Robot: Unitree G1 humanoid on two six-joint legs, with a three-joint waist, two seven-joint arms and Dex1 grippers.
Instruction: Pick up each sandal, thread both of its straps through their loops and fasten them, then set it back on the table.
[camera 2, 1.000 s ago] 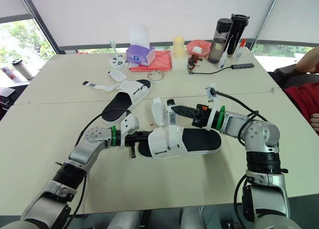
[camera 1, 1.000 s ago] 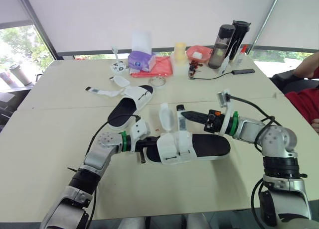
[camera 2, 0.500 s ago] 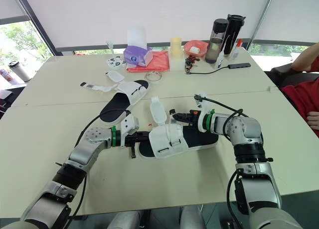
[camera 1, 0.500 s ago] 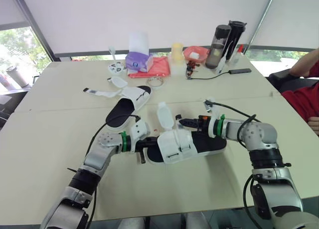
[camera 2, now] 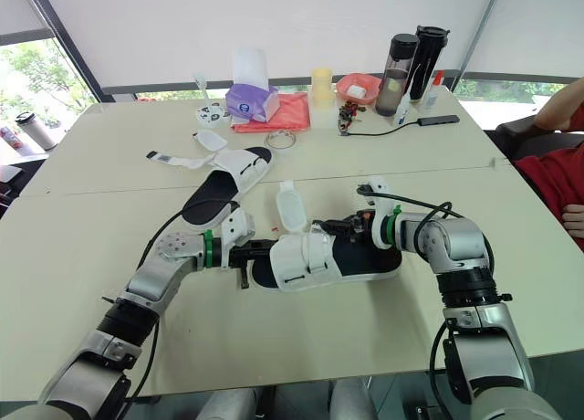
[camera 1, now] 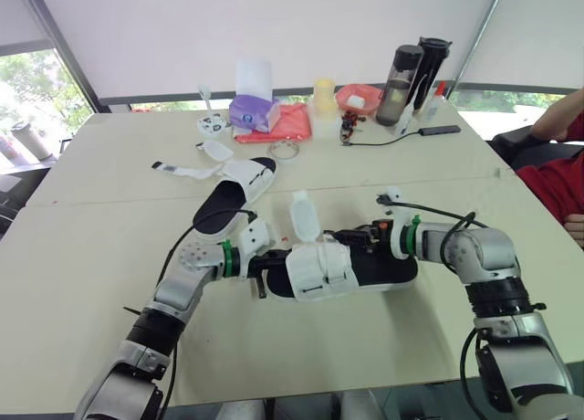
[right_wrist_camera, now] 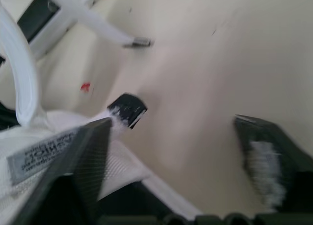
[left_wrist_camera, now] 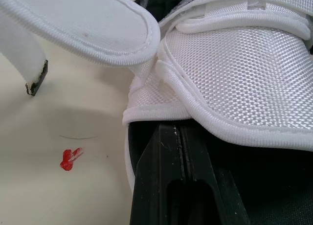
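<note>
The nearer sandal [camera 1: 383,265] lay on the desk [camera 1: 365,347], its toe pinched in the closed left gripper [camera 1: 258,266]; the partly open, empty right gripper [camera 1: 345,236] should grasp the upright strap [camera 1: 303,217] squarely.

The two head cameras are looking forward and down from high over the table [camera 1: 82,292], both showing nearly the same wide scene. The left wrist camera is sitting very close to the near sandal [camera 1: 315,272], facing its white strap [left_wrist_camera: 234,73]. The right wrist camera is looking low across the table from the sandal's right side, facing left. Both wrist cameras are catching the same red mark [left_wrist_camera: 71,159].
</note>
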